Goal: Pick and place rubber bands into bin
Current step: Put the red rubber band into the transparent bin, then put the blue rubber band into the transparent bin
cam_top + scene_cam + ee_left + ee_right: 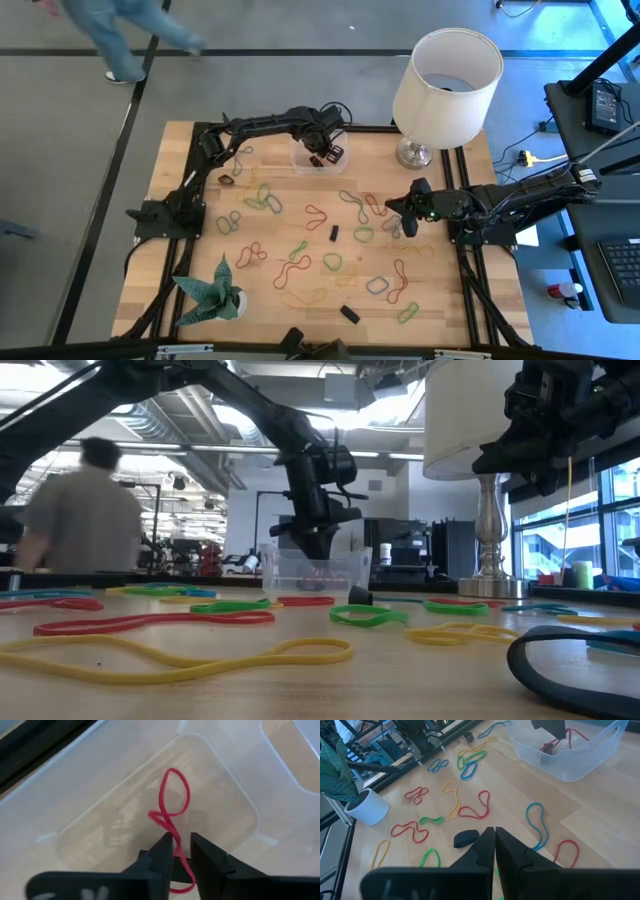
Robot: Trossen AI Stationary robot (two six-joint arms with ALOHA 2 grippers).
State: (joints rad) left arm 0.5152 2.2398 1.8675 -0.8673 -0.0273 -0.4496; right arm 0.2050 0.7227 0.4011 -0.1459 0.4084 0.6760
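Left gripper point(181, 851) hangs right over the small clear plastic rectangular bin point(303, 160) at the table's far edge, its fingers narrowly parted with a twisted red rubber band point(172, 810) running between them; pinched or just threaded through, hard to tell from here. The band's loop dangles inside the bin. Right gripper point(494, 841) hovers with fingers pressed together above the scattered coloured rubber bands point(300, 265) near a small black block point(465, 838).
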